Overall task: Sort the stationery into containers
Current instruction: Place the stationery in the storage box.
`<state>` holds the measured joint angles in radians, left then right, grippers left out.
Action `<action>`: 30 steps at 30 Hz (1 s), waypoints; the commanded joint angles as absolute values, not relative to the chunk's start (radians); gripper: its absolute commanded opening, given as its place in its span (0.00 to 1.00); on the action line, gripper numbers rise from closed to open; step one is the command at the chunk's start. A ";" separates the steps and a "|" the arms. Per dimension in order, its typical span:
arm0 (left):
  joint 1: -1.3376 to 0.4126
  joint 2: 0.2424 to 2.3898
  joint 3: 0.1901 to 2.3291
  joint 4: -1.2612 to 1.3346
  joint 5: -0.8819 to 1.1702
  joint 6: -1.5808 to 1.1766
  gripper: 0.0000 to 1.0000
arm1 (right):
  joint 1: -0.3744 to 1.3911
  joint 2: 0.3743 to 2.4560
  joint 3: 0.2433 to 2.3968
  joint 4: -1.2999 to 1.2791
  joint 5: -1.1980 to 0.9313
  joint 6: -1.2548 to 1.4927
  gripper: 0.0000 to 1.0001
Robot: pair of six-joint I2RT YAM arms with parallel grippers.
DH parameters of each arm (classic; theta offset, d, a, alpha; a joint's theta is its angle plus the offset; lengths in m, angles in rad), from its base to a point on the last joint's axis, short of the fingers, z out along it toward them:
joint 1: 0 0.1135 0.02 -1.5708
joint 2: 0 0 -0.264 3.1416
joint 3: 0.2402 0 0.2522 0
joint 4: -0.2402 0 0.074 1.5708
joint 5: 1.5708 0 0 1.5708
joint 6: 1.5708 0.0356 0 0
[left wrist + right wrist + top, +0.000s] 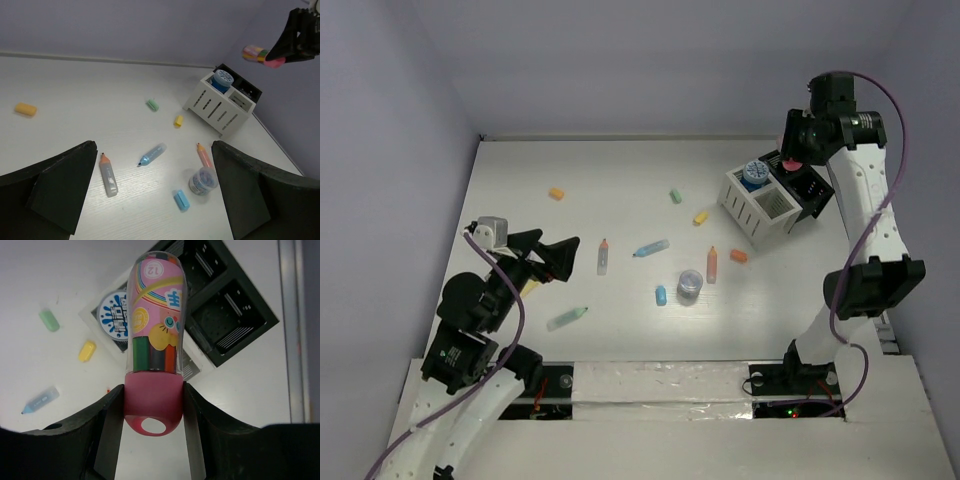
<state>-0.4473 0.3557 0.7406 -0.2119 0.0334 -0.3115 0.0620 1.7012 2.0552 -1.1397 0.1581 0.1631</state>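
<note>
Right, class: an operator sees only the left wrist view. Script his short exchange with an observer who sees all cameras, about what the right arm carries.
Operator: What's that pink thing up there?
Observer: The right gripper clamps a clear pink-capped tube of coloured sticks, labelled 12.
Operator: Where is it hanging?
Observer: Roughly over the organizer, close to the blue jar in the white half.
Operator: Anything I'm missing?
Observer: A mint pen lies behind the left gripper, toward the arm bases.
</note>
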 commanded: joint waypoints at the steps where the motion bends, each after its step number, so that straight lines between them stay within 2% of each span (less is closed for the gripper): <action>1: -0.482 0.347 0.739 -0.193 0.012 -0.304 0.99 | 0.012 1.721 2.131 -1.189 0.042 0.196 0.19; 7: -0.512 0.328 0.739 -0.207 -0.024 -0.304 0.99 | -0.051 1.744 2.115 -1.160 -0.126 0.244 0.19; 21: -0.531 0.336 0.739 -0.218 -0.043 -0.305 0.99 | -0.121 1.838 2.131 -1.128 -0.224 0.270 0.17; 30: -0.531 0.351 0.739 -0.224 -0.043 -0.304 0.99 | -0.141 1.862 2.143 -1.080 -0.202 0.293 0.17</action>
<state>-0.5243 0.3370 0.7406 -0.2516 -0.0353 -0.3115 -0.1230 1.8721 2.0937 -1.1610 -0.1883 0.2813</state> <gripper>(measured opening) 0.990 0.515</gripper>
